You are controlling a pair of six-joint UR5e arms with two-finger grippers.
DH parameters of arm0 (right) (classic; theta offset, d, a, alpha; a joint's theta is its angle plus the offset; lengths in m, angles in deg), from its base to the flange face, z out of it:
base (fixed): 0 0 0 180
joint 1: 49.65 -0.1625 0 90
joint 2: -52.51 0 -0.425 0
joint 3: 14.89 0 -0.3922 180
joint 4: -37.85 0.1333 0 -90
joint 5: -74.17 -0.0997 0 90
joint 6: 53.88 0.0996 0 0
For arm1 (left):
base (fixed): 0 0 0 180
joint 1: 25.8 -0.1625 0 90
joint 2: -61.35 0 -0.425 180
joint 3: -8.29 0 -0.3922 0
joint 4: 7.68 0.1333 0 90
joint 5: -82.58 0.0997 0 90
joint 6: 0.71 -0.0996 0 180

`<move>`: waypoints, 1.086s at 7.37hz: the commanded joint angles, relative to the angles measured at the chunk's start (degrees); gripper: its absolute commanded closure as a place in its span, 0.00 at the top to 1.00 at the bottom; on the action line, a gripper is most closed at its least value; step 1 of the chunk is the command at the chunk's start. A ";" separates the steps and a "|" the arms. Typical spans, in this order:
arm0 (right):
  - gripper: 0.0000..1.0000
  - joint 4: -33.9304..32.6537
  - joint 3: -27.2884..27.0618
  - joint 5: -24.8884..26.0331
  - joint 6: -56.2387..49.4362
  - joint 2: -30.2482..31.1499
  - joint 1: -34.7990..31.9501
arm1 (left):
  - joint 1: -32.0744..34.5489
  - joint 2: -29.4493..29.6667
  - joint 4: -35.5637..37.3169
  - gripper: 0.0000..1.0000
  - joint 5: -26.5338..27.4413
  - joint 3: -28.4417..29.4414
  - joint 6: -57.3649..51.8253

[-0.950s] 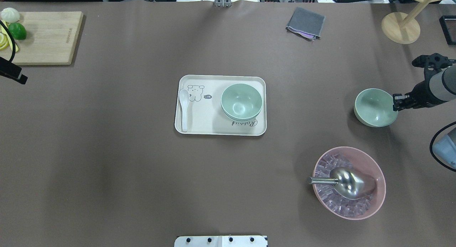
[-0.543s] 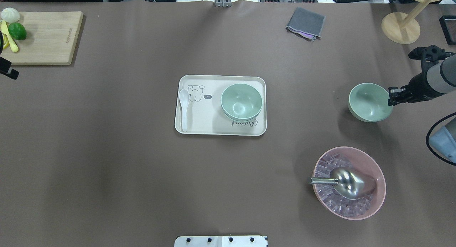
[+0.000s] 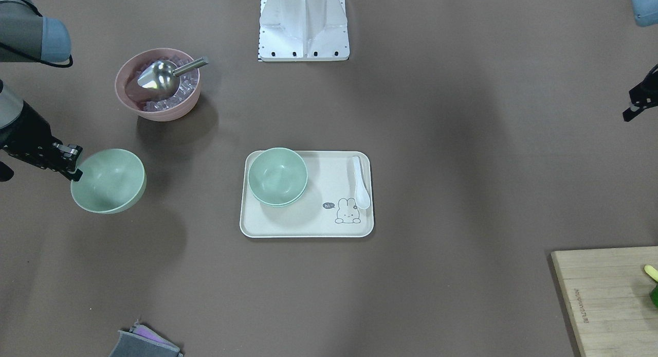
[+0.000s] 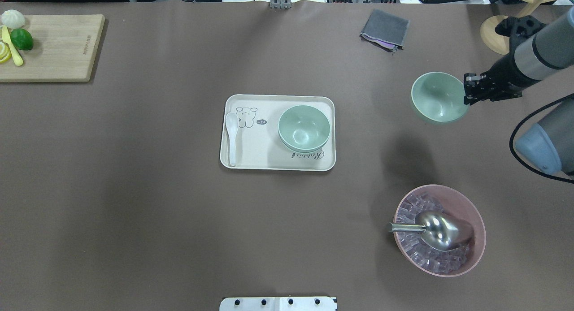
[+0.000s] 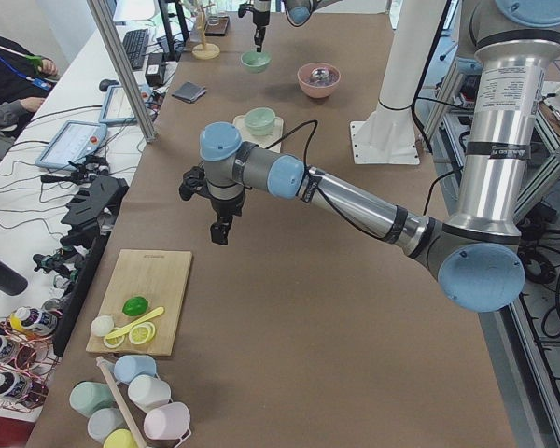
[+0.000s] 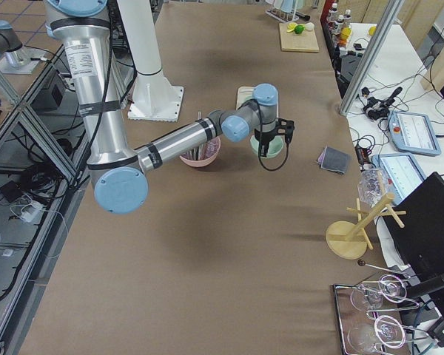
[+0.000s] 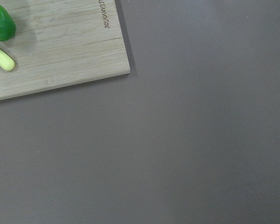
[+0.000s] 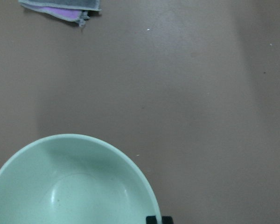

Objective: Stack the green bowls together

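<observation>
Nearby, pink bowl (image 4: 476,211), tray (image 4: 255,146), green bowls (image 4: 304,126).

Brown-covered table (image 4: 134,221); tiled floor (image 6: 18,9); cluttered white side bench (image 5: 70,98); even light.

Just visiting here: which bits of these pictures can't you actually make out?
- Left pincer: cut off by the front view's right edge; open or shut unclear.
- Stacked green bowls on the tray: in the overhead view the upper one hides how many nest beneath.
- Right pincer on the held green bowl: the right wrist view's bottom edge cuts off nearly all of it.
</observation>
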 commanded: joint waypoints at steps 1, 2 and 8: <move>0.00 -10.08 -2.10 0.52 5.28 -7.93 2.43 | 6.65 -2.30 1.97 0.98 0.02 4.09 -14.47; 0.00 -9.66 -2.45 0.35 7.75 -9.43 3.93 | 9.46 -2.75 2.06 0.98 0.02 5.59 -20.45; 0.00 -9.83 3.49 10.45 28.93 -20.49 18.70 | 11.07 -5.39 1.27 0.98 -2.53 6.57 -23.67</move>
